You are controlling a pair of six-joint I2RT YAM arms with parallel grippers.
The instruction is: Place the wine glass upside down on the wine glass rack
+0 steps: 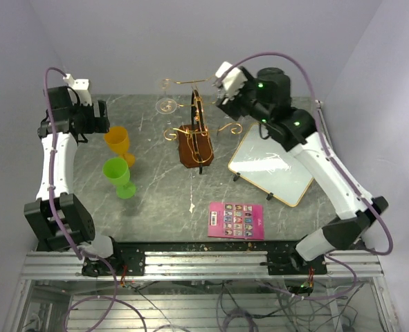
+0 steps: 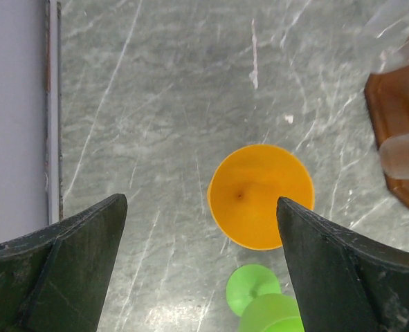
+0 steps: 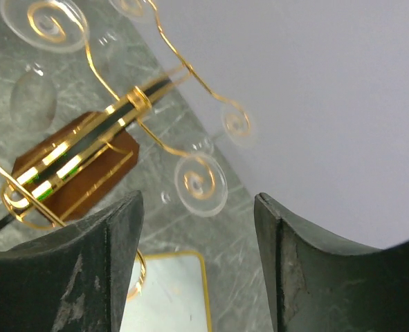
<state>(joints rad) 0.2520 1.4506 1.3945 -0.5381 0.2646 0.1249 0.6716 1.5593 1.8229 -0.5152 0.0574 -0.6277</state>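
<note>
— When you look down from above, where is the wine glass [image 1: 167, 104]?

— It hangs at the right side of the wine glass rack [image 1: 194, 135]. Its long axis is upright, with the small foot up and the wide mouth down. The right gripper [image 1: 221, 93] is just beside the rack's far right arms. The left gripper [image 1: 102, 123] is over the orange cup [image 1: 117, 140], near the green cup [image 1: 118, 174].

— And the left wrist?

— The left gripper [image 2: 203, 202] has its jaws wide apart, with nothing between them. The orange cup [image 2: 259, 196] is below. A blurred clear shape crosses the rack's brown base [image 2: 392, 114] at the right edge.

— The right wrist?

— The right gripper [image 3: 198, 197] is parted and holds nothing. Beyond the gap a clear disc [image 3: 201, 176] lies flat on a gold scroll. Farther off, another wine glass [image 3: 43, 24] has its foot on another scroll, with the bowl below.
</note>
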